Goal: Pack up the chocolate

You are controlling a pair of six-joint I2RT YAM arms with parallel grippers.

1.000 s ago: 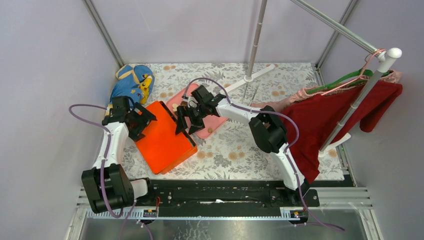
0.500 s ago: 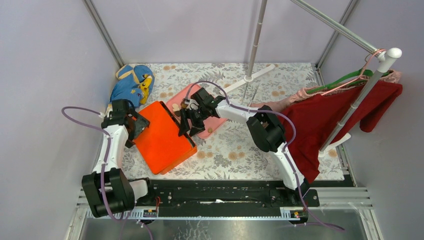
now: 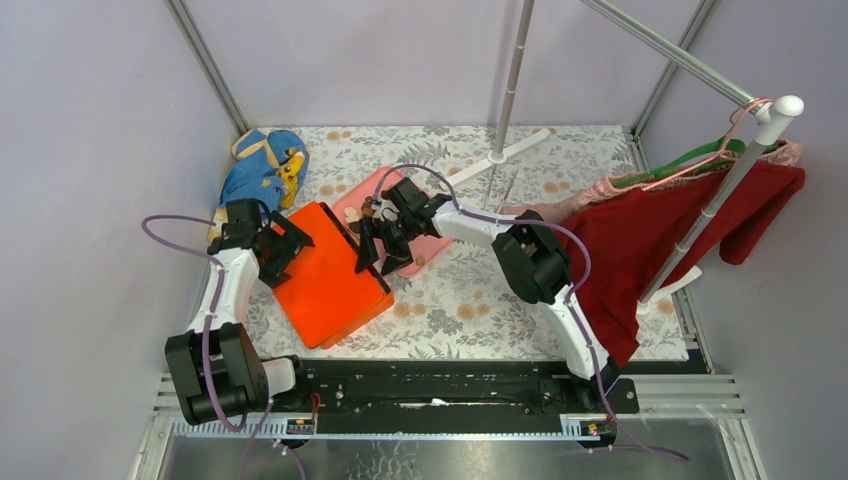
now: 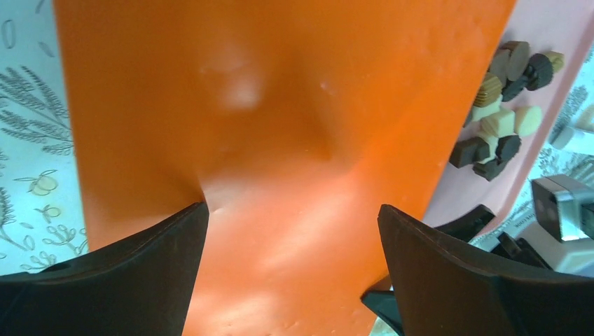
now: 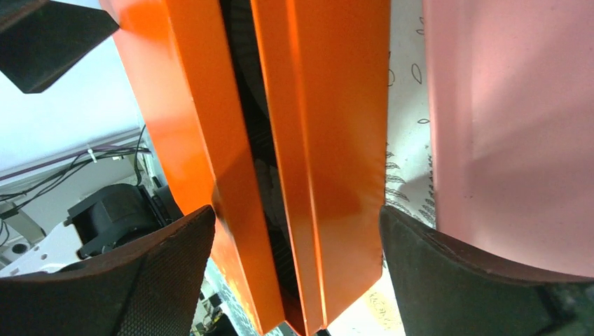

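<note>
An orange box [image 3: 325, 275] lies left of centre on the table, its lid slightly ajar with a dark gap [image 5: 256, 175] showing at the edge. A pink tray [image 3: 425, 240] lies beside it and carries small dark brown, light brown and cream chocolate pieces [image 4: 501, 105], seen also in the top view [image 3: 372, 208]. My left gripper [image 3: 285, 245] is open over the box's left side; its lid [image 4: 280, 119] fills the left wrist view between the jaws [image 4: 291, 231]. My right gripper [image 3: 375, 250] is open and straddles the box's right edge [image 5: 294, 238], touching nothing that I can see.
A blue bag [image 3: 262, 165] lies at the back left. A clothes rack stands on the right with a red garment [image 3: 660, 230] hanging to the table. A metal stand pole [image 3: 512, 80] rises at the back centre. One loose chocolate piece [image 3: 421, 261] sits at the tray's near edge.
My left gripper drew back a little to the left over the box's left side, then returned. My right gripper stayed at the box's right edge.
</note>
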